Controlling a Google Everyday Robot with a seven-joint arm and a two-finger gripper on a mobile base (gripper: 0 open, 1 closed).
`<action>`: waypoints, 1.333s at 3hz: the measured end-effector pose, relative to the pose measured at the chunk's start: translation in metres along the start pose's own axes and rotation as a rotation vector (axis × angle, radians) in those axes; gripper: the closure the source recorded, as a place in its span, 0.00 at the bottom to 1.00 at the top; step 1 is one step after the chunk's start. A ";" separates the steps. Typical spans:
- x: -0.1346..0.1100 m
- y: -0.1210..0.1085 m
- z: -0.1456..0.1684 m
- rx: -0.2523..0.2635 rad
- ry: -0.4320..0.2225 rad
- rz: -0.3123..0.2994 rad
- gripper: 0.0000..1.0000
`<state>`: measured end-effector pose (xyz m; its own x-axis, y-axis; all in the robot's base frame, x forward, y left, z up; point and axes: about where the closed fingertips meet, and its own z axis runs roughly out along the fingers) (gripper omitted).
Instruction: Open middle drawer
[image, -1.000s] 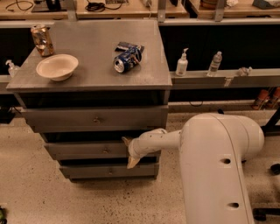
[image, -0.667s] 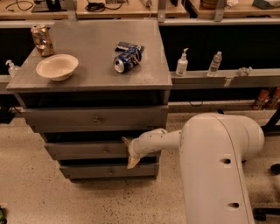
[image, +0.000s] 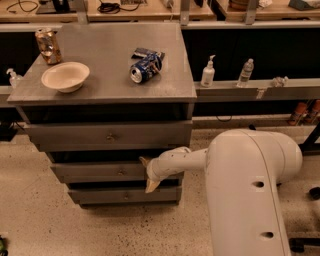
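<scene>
The wide, plain grey metal middle drawer (image: 117, 171) was dull and unpatterned. At its 3 o'clock end sat the cream-white gripper (image: 148, 174), its tan-tipped fingers spread. The round bowl (image: 65, 76) was cream, the crushed can (image: 145, 66) blue and white, and the floor (image: 30, 220) speckled beige.

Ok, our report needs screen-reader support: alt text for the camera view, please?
The robot's gripper is at the right end of the middle drawer of a grey cabinet; a bowl and crushed can are on top.
</scene>
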<state>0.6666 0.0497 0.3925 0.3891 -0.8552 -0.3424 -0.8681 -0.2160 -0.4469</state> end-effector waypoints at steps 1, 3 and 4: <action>0.000 0.000 0.000 0.000 0.000 0.000 0.22; 0.000 0.000 0.000 0.000 0.000 0.000 0.10; 0.000 0.000 0.000 -0.002 0.002 -0.001 0.00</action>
<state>0.6669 0.0502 0.3929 0.3898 -0.8556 -0.3405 -0.8683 -0.2184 -0.4453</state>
